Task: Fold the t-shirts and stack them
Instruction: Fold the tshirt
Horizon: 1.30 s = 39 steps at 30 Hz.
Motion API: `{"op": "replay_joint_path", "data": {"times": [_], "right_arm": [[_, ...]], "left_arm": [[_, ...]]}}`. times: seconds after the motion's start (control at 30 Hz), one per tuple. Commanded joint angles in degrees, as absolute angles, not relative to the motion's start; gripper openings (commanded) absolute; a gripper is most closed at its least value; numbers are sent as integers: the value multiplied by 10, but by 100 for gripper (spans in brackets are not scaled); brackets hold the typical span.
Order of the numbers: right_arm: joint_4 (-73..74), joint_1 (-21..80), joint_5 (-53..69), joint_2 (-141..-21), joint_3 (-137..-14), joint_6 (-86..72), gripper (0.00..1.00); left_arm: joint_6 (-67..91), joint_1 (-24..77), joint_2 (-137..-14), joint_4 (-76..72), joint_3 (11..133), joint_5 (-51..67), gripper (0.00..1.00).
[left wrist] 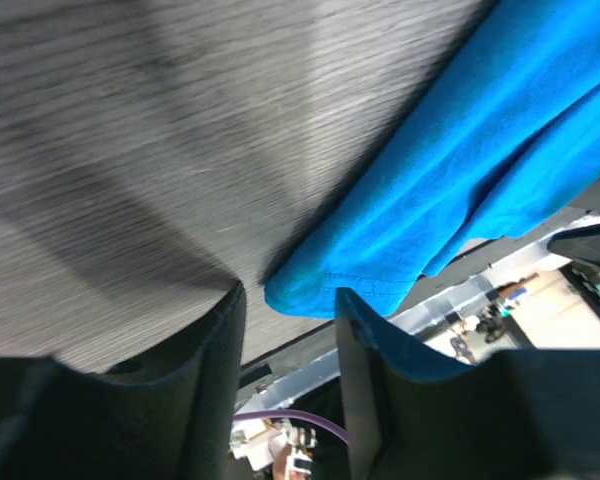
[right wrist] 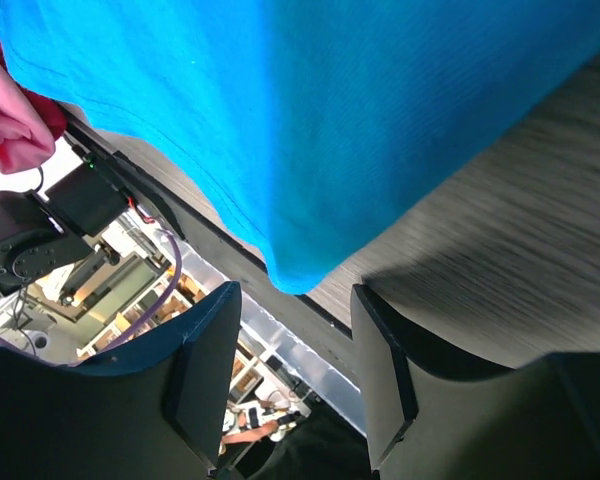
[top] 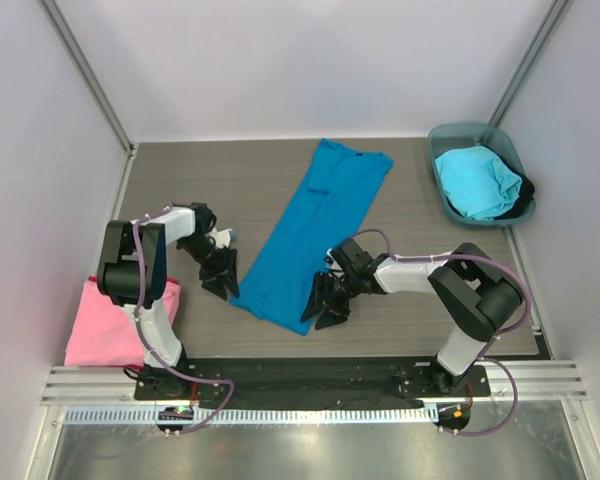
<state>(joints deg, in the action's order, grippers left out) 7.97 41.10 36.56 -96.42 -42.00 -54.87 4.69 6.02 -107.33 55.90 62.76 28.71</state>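
– Where is the deep blue t-shirt (top: 315, 235)?

– In the middle of the grey wood-grain table (top: 230, 180), folded lengthwise into a long strip. It lies flat and runs on a slant, with its collar end far and toward the right and its hem near and toward the left.

– And the arms?

– Both are down at the hem end. The left gripper (top: 220, 280) sits low at the near left corner of the strip, and the right gripper (top: 325, 305) is at the near right corner.

– Are they holding the cloth?

– No. In the left wrist view the two dark fingers (left wrist: 220, 370) stand spread, with the rounded hem corner right at the gap between their tips and nothing pinched. A blue edge runs along the right-hand finger; whether that is cloth resting on it, I cannot tell. The right wrist view shows the same: its fingers (right wrist: 380, 380) are parted, and the pointed corner of the shirt is just ahead of the gap, not clamped.

– The other shirts?

– The pink t-shirt (top: 105, 325) lies folded at the near left, beside the left arm's base and partly hidden by that arm. The lighter cyan t-shirt (top: 475, 180) is bunched up inside the teal plastic tub (top: 450, 135) at the far right corner, well apart from both grippers.
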Motion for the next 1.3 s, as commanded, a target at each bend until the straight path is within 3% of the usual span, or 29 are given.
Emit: {"op": "replay_joint_path", "data": {"times": [0.0, 0.43, 0.5, 0.63, 0.7, 0.73, 0.97, 1.27], "right_arm": [[76, 419, 363, -971, -439, -566, 54], [74, 454, 343, -983, -449, -577, 46], [71, 454, 341, -988, -447, -578, 39], [62, 454, 330, -985, -447, -576, 1], [62, 453, 330, -972, -448, -567, 1], [66, 451, 330, -964, -451, -562, 1], [128, 424, 323, -871, -465, -500, 1], [164, 324, 309, -825, -486, -441, 1]], "left_arm": [[47, 62, -1099, 541, 627, 293, 41], [43, 65, -1120, 541, 631, 306, 35], [42, 65, -1121, 540, 632, 309, 27], [41, 65, -1119, 539, 631, 316, 16], [39, 65, -1112, 538, 631, 320, 2], [39, 65, -1106, 537, 634, 320, 1], [29, 65, -1035, 525, 675, 333, 0], [25, 81, -1061, 519, 814, 358, 0]]}}
